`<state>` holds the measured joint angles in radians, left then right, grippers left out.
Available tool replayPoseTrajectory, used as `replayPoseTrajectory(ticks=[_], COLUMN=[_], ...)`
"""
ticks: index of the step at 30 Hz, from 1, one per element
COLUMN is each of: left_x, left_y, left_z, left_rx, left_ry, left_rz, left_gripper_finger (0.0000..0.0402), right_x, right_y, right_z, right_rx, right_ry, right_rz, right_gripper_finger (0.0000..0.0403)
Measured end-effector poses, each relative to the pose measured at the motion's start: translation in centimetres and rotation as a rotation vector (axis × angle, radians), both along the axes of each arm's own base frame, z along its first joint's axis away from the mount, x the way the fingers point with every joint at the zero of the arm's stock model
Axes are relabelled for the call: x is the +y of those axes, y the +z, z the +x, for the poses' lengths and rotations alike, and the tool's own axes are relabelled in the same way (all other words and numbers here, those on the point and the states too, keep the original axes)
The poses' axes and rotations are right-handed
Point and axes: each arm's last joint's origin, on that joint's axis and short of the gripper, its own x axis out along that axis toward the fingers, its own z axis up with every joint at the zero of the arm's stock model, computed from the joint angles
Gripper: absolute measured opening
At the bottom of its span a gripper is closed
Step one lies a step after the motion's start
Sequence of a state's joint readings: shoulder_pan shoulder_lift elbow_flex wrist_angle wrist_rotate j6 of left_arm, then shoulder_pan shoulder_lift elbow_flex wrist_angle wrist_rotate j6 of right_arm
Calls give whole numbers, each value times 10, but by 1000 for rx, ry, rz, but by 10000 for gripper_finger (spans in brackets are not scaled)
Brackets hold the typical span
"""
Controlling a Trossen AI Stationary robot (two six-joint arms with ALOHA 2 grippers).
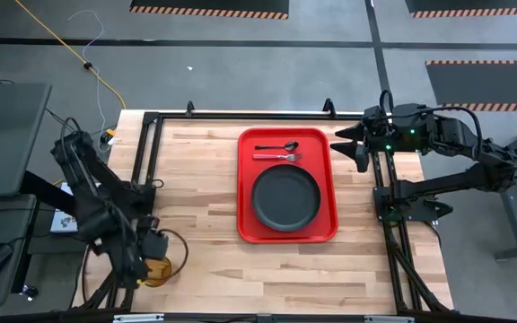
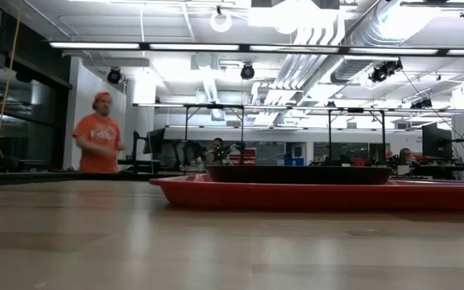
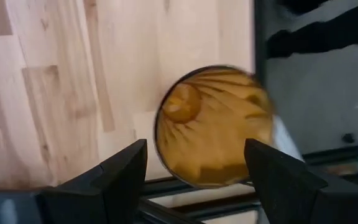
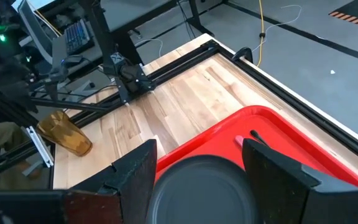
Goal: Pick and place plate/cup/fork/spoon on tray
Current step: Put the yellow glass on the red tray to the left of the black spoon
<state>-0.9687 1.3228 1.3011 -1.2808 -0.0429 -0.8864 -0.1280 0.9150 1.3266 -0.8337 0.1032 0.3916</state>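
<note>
The red tray lies in the middle of the table. The dark plate rests on its near half. The dark spoon and the red-handled fork lie on its far end. The amber cup is at the table's near left edge, upright, as the left wrist view shows. Its mouth faces my left gripper, which is open and above the cup. My right gripper is open and empty beside the tray's far right corner. My left gripper has its fingers by the cup's mouth rim. I cannot tell whether they touch it.
Black frame rails run along the table's left, far and right edges. The cup is close to the left rail. Bare wood lies between the cup and the tray. In the low view a person in an orange shirt stands beyond the table.
</note>
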Motion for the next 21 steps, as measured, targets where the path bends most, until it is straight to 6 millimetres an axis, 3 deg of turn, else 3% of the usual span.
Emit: replayPoseTrajectory(ticks=[11,21], left_x=[-7,-7], left_y=[-36,-60], left_z=[4,3], left_rx=[39,60], left_ry=[-1,-32], left_rz=[157,155], left_gripper_finger=[259,259], right_x=[0,0], right_y=[0,0], right_z=[0,0], right_rx=[0,1], right_ry=[1,1], right_rz=[0,1], right_gripper_finger=[229,229])
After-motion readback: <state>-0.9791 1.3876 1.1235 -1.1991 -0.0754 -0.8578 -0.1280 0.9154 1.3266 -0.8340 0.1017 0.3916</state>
